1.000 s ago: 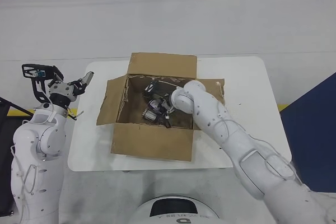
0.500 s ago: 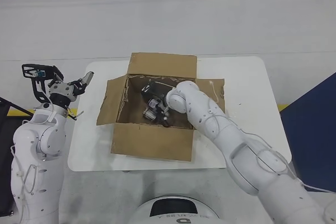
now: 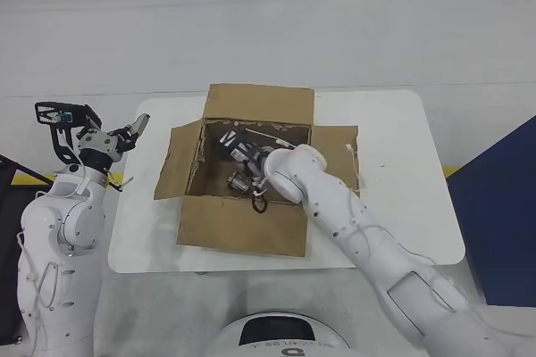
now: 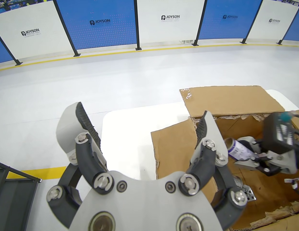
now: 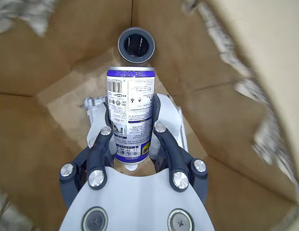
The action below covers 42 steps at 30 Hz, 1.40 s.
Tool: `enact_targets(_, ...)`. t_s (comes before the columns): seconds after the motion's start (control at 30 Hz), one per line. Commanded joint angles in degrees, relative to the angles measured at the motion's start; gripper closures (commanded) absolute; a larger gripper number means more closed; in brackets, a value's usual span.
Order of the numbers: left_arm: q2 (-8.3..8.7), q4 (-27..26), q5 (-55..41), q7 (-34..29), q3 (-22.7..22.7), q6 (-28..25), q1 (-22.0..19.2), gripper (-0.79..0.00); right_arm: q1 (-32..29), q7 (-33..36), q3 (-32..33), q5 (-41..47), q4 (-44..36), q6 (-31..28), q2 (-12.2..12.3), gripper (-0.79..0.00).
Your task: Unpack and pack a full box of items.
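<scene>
The cardboard box (image 3: pixel 241 228) stands open on the white table (image 3: pixel 384 143) with all four flaps folded outward, which leaves its mouth free for an arm to go in from above. The right arm bends down over the box's near wall, forearm sloping inward and wrist dipped below the rim. The right gripper (image 5: pixel 131 111) is clamped on a blue-and-white spray can (image 5: pixel 130 97). Its two fingers press the can's label from opposite sides, the capped end sits toward the palm and the base points at a far corner of the box. Gripping across the round body in this way probably keeps the can from rolling or slipping out lengthwise. In the left wrist view the can (image 4: pixel 238 149) appears tilted and clear of the box floor but still inside the walls, so the step in hand looks like the unpacking of this item. Other contents lie below: a dark-rimmed tube (image 5: pixel 136 45) sits in the corner just beyond the can, and a silvery metal part (image 5: pixel 91 102) lies under the fingers. The left arm is raised beside the table's left edge, well apart from the box. The left gripper (image 4: pixel 143 121) is spread wide and empty, aimed level over the table's far left corner, seemingly parked out of the way.
</scene>
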Motion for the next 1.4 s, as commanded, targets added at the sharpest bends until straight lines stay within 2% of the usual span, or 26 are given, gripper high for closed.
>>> enact_targets(0.0, 0.00, 0.0, 0.0, 0.0, 0.0, 0.0, 0.0, -0.785, -7.0, -1.1, 4.0, -4.8, -12.4, -0.2, 1.8, 0.000)
enact_targets(0.13, 0.00, 0.0, 0.0, 0.0, 0.0, 0.0, 0.0, -0.785, -17.3, -8.3, 10.8, -10.9, -25.5, 0.2, 4.0, 0.000)
enact_targets(0.33, 0.00, 0.0, 0.0, 0.0, 0.0, 0.0, 0.0, -0.785, -29.1, -19.6, 20.0, -14.6, -36.0, 5.1, 5.7, 0.000)
enact_targets(0.53, 0.00, 0.0, 0.0, 0.0, 0.0, 0.0, 0.0, -0.785, -40.4, -23.6, 31.5, -11.7, -43.2, 8.4, 6.8, 0.000)
enact_targets(0.77, 0.00, 0.0, 0.0, 0.0, 0.0, 0.0, 0.0, -0.785, -48.9, -21.0, 46.0, 0.6, -44.1, 12.0, 7.2, 0.000)
enact_targets(0.87, 0.00, 0.0, 0.0, 0.0, 0.0, 0.0, 0.0, -0.785, -48.4, -14.4, 52.3, 8.4, -40.7, 10.3, 7.5, 0.000)
enact_targets(0.93, 0.00, 0.0, 0.0, 0.0, 0.0, 0.0, 0.0, -0.785, -46.2, -7.3, 54.9, 11.4, -37.8, 8.5, 8.0, 0.000)
enact_targets(1.0, 0.00, 0.0, 0.0, 0.0, 0.0, 0.0, 0.0, -0.785, -43.1, -0.5, 56.0, 14.8, -34.2, 5.5, 8.4, 0.000)
enact_targets(1.13, 0.00, 0.0, 0.0, 0.0, 0.0, 0.0, 0.0, -0.785, -35.1, 11.7, 56.1, 17.1, -25.9, 3.3, 9.4, 0.000)
enact_targets(1.23, 0.00, 0.0, 0.0, 0.0, 0.0, 0.0, 0.0, -0.785, -30.5, 15.9, 55.5, 16.9, -20.7, 1.7, 9.9, 0.000)
enact_targets(1.37, 0.00, 0.0, 0.0, 0.0, 0.0, 0.0, 0.0, -0.785, -26.9, 17.8, 55.6, 16.1, -16.5, 2.8, 10.5, 0.000)
